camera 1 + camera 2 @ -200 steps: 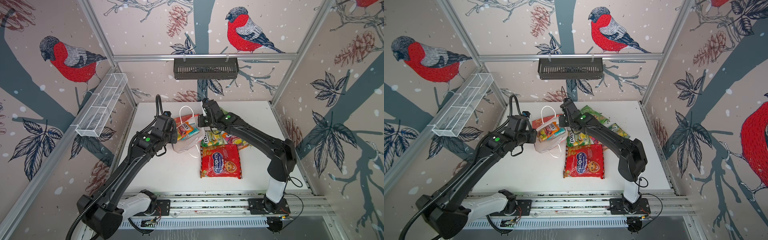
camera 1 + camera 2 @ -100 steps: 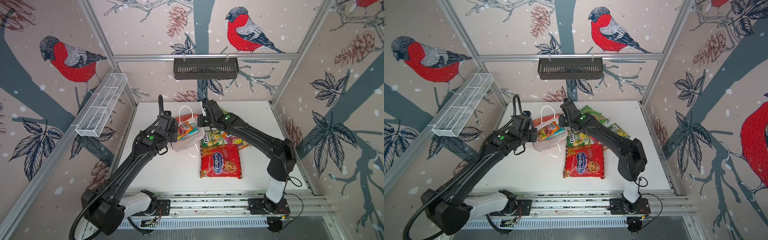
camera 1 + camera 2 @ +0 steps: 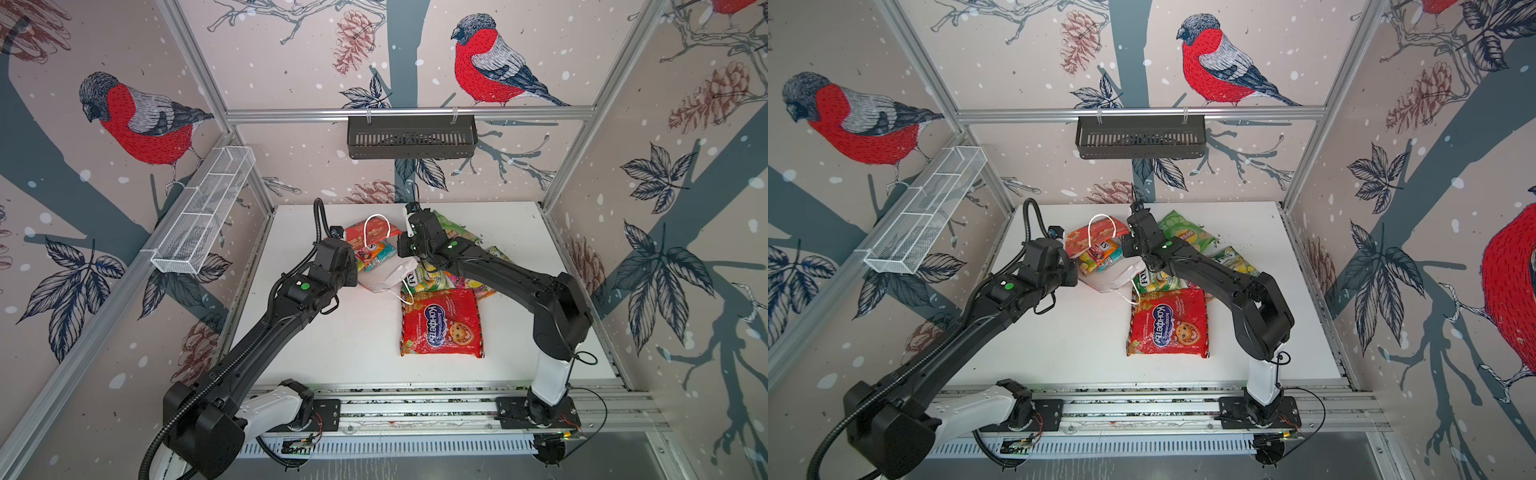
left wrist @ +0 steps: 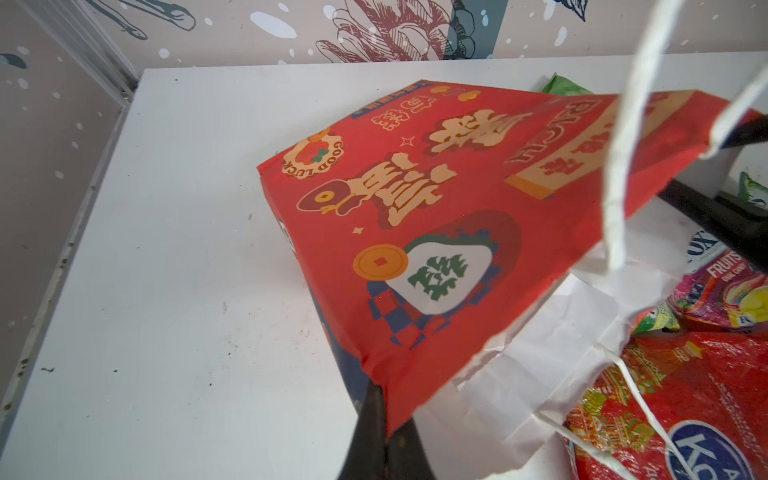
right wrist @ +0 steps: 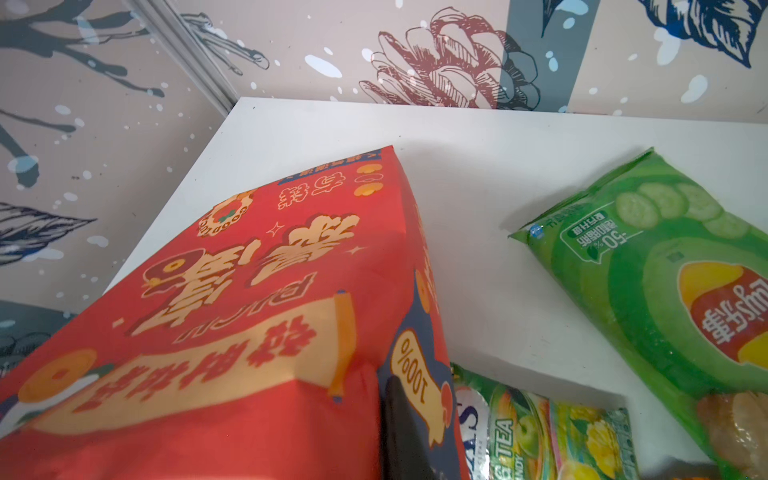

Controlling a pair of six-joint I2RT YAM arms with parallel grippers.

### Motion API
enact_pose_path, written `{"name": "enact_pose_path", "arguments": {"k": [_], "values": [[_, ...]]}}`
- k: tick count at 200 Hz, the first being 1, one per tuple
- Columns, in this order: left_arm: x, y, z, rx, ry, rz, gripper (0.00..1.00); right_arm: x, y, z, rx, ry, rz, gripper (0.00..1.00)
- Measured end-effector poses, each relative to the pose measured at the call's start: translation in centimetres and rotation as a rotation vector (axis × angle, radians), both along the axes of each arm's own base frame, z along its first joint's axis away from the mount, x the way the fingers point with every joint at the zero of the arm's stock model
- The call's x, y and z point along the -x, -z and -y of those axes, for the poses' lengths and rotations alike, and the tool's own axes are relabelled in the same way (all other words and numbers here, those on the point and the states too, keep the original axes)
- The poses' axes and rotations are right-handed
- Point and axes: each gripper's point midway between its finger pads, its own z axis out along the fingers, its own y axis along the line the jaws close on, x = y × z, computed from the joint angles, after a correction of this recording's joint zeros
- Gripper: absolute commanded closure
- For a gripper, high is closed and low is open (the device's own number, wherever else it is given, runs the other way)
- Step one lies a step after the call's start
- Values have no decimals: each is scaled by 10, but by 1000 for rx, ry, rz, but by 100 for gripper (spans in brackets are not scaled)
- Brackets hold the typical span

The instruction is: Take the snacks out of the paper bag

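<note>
Two arms meet at the paper bag (image 3: pixel 376 232), which you will find at 11 o'clock from the middle of the white worktop (image 3: pixel 332 345) in both top views. Its red printed face is uppermost and tilted. Its mouth opens toward 5 o'clock with the white lining exposed, and a white cord handle (image 4: pixel 621 166) loops over it.

Your left pincer (image 4: pixel 384 399) is pressed together on the bag's edge at one corner of the mouth. The left wrist view shows red paper caught between its two black fingers.

Your right pincer (image 5: pixel 388 401) is at the opposite corner. One black finger lies against the blue side panel and the other is hidden behind the paper, so you cannot tell whether it is pinching or spread.

Several small candy packs (image 3: pixel 374 255) sit in the bag's mouth. Outside it, loose candy packs (image 3: pixel 428 278) lie on the worktop at 4 o'clock of the mouth, partly under the right arm.

The large red packet (image 3: pixel 440 324) lies flat at 5 o'clock of the bag, its far edge meeting those loose packs. The green chip bag (image 5: pixel 665 270) lies at 3 o'clock of the paper bag, near it but apart.
</note>
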Motion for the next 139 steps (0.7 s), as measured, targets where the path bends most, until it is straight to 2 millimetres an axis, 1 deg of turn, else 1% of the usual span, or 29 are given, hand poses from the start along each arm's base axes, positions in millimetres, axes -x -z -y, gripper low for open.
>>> {"name": "enact_pose_path", "arguments": {"k": [7,16,23,29,37,51,67,74,81,89,99,115,126,139], "values": [[0,6,3,7,10,-12,100,-5,0,4,-2,9,-1,66],[0,12,5,15,15,-28,100,-8,-1,8,-14,8,-6,59],[1,15,8,26,23,-37,100,-9,-5,10,-28,4,-5,55],[1,17,9,30,26,-42,100,-8,-11,14,-50,2,-1,53],[0,17,10,39,26,-42,100,-3,-21,18,-84,4,-1,52],[-1,20,13,47,33,-52,100,13,-47,21,-167,-25,22,53],[-2,26,16,51,38,-72,100,35,-80,19,-281,-77,51,58],[-3,28,19,58,47,-82,100,43,-89,16,-324,-97,47,61],[-4,29,20,58,48,-86,100,51,-94,12,-362,-116,32,64],[-5,30,21,60,49,-92,100,60,-94,7,-395,-135,0,67],[-5,31,22,62,49,-98,100,71,-86,1,-431,-152,-61,72],[-10,23,26,75,56,-84,100,86,-59,-6,-472,-157,-199,77],[-12,17,28,85,59,-72,100,92,-37,-10,-486,-137,-292,77],[-14,17,30,86,64,-76,100,97,-16,-17,-493,-116,-377,76]]}}
